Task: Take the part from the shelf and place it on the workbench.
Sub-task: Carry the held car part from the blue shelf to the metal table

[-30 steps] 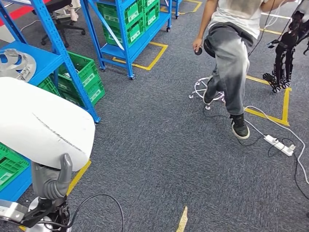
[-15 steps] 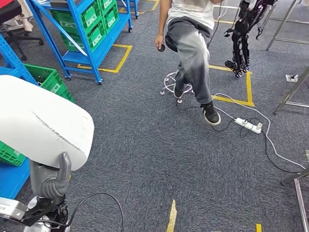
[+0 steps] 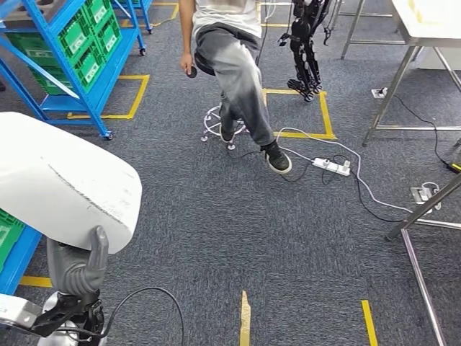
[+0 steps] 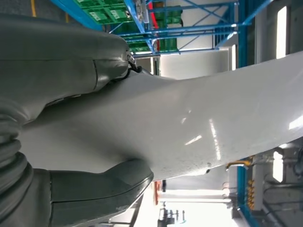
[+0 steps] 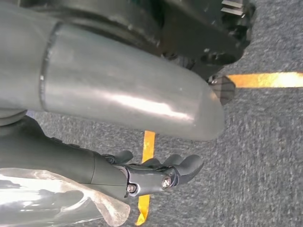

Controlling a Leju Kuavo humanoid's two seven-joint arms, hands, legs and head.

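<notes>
Still gripping the white part [image 3: 60, 180] in the left hand [image 3: 76, 268] — view swung past the shelf [image 3: 70, 50]; right hand [image 5: 157, 175] empty, fingers loosely apart.

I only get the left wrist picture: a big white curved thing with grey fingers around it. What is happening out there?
Observer: In the head view the left hand holds that white part from below, low at the robot's left side, over grey carpet.
Operator: Is anyone nearby?
Observer: Yes, a person sits on a stool ahead, one foot stretched toward a white power strip on the floor.
Operator: And the other hand?
Observer: The right wrist view shows the right hand hanging empty, fingers loosely apart, over yellow floor tape.
Operator: Any table?
Observer: A metal-legged workbench stands far right.
</notes>
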